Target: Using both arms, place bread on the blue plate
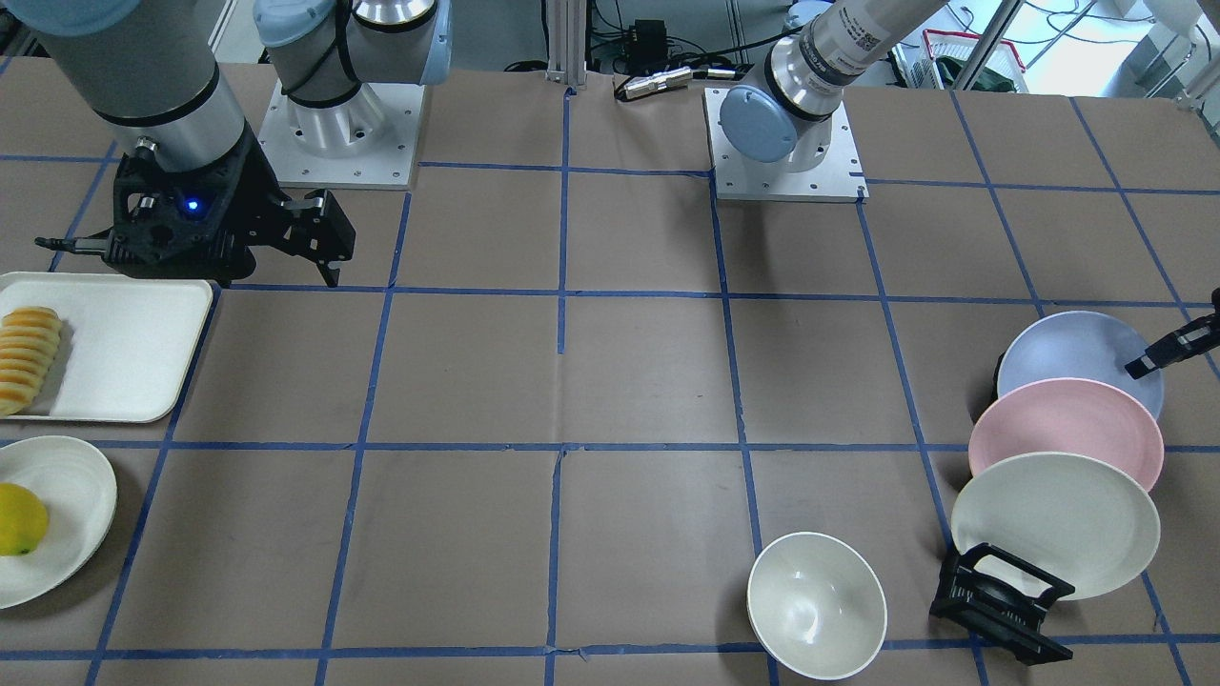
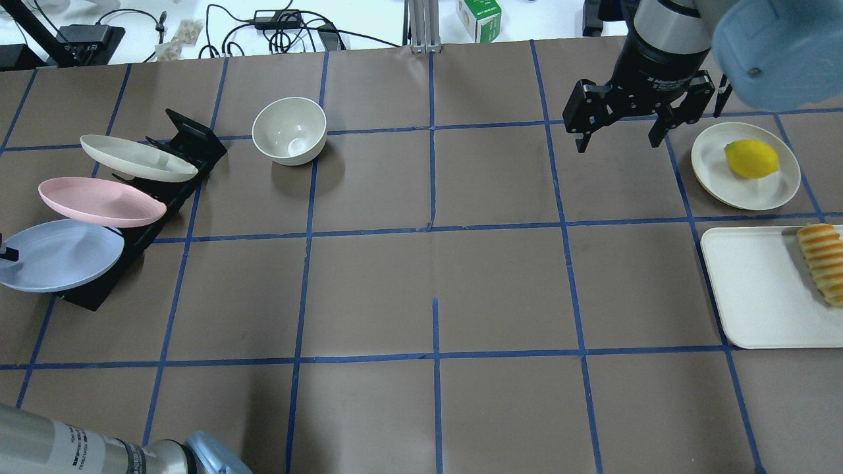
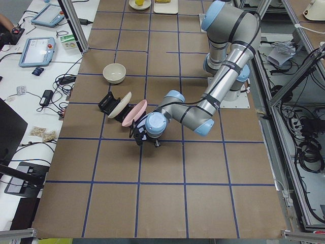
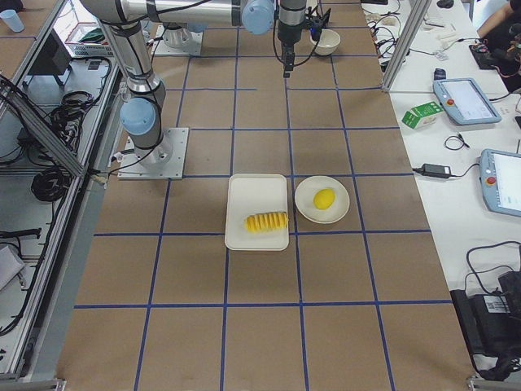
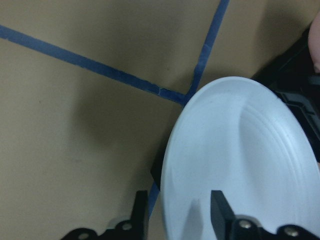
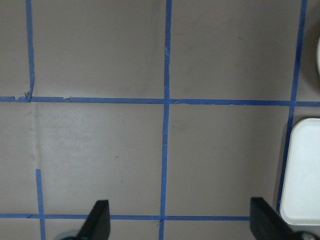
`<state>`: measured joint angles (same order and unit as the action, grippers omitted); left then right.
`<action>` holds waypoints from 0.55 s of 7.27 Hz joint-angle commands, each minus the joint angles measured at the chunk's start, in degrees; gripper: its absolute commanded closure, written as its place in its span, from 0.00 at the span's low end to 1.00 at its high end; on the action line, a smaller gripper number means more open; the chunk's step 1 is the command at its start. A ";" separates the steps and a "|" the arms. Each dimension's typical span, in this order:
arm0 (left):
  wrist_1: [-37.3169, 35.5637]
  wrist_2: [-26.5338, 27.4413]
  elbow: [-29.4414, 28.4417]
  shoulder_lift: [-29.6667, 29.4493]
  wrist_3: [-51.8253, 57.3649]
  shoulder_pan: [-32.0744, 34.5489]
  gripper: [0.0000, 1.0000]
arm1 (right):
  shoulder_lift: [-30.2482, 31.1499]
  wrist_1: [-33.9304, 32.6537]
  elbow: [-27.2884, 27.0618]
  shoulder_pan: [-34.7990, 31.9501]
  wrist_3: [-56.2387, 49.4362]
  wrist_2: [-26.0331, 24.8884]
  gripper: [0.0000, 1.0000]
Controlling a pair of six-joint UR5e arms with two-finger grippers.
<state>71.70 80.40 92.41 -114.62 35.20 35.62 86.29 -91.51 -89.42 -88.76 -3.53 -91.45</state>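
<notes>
The bread (image 2: 823,263) lay untouched along the outer edge of the white tray (image 2: 757,289) at the right end of the table, while the blue plate (image 2: 62,257) leaned tilted in the black rack (image 2: 197,141) at the opposite end, lowest of three, with the pink plate (image 2: 99,201) just beside it and the cream plate (image 2: 135,158) beyond. The left gripper (image 5: 177,210) sat at the blue plate's rim with its jaws spread. In the wrist view one of its fingers (image 5: 220,215) crossed the plate's face and the other lay outside the edge, neither visibly pressed on. The right gripper (image 2: 619,131) hovered above bare table with its jaws wide apart, near the lemon (image 2: 751,158) on its small plate (image 2: 708,171) and apart from the bread. Only the plate half of the task looked begun, and the chief hazards seemed to sit at the rack. A pinch taken only at the thin rim could let the smooth plate swing or slip once it left its slot. A lift not in line with the slot could catch the rack, drag it, or knock the pink plate. Later, the long segmented loaf might sag or pivot if gripped near one end. The light tray could slide under a fingertip, and a wide approach risked nudging the lemon's plate next to it.
</notes>
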 commanded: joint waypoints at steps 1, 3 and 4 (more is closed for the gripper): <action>0.28 1.08 -1.35 0.01 0.83 -0.03 1.00 | 0.11 0.02 -2.50 6.02 -9.17 -2.16 0.00; 0.02 1.17 -1.70 0.36 2.23 -0.03 1.00 | 0.02 -1.56 -6.10 17.41 -20.86 -2.07 0.00; 0.72 1.17 -2.49 1.58 2.85 0.06 1.00 | -0.59 -5.57 -9.69 24.53 -21.78 -1.89 0.00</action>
<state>71.94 81.53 90.63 -114.08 37.13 35.64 86.18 -93.82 -95.44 -72.56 -21.92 -93.44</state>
